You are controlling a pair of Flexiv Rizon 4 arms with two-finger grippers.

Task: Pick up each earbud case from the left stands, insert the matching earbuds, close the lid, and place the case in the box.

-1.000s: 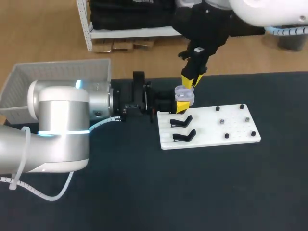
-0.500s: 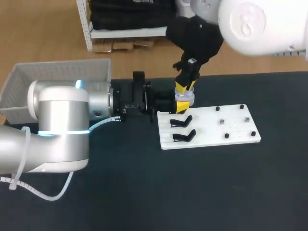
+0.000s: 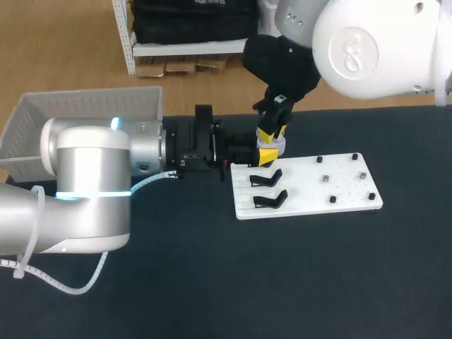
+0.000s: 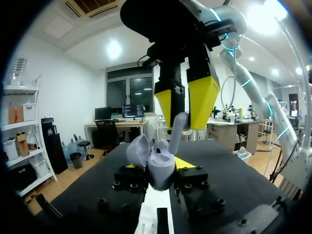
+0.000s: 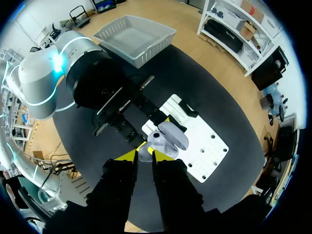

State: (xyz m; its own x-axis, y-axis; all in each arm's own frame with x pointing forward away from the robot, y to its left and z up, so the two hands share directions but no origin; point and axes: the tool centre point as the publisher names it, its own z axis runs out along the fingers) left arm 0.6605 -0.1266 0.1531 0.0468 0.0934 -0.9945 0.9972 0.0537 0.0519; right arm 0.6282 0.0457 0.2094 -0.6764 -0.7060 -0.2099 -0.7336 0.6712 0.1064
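Note:
A lavender earbud case [image 3: 272, 147] with its lid open hangs just above the white board's far left corner. My left gripper [image 3: 267, 153] is shut on it from the left. In the left wrist view the case [image 4: 161, 165] sits between the left gripper's [image 4: 158, 169] yellow tips. My right gripper [image 4: 187, 105] comes down from above, shut on a lavender earbud [image 4: 178, 124] whose stem points into the open case. The right wrist view shows the right gripper [image 5: 144, 156] right over the case [image 5: 166, 138]. In the head view the right gripper [image 3: 272, 134] stands directly over the case.
The white board [image 3: 339, 194] carries two empty black stands [image 3: 269, 188] on its left side and several small dark pegs [image 3: 325, 178] on its right. A white mesh basket [image 3: 42, 120] stands at the table's far left, behind my left arm.
My right gripper has come down and a little to the left with the earbud, closing in on the open case. The left arm and the case have not moved.

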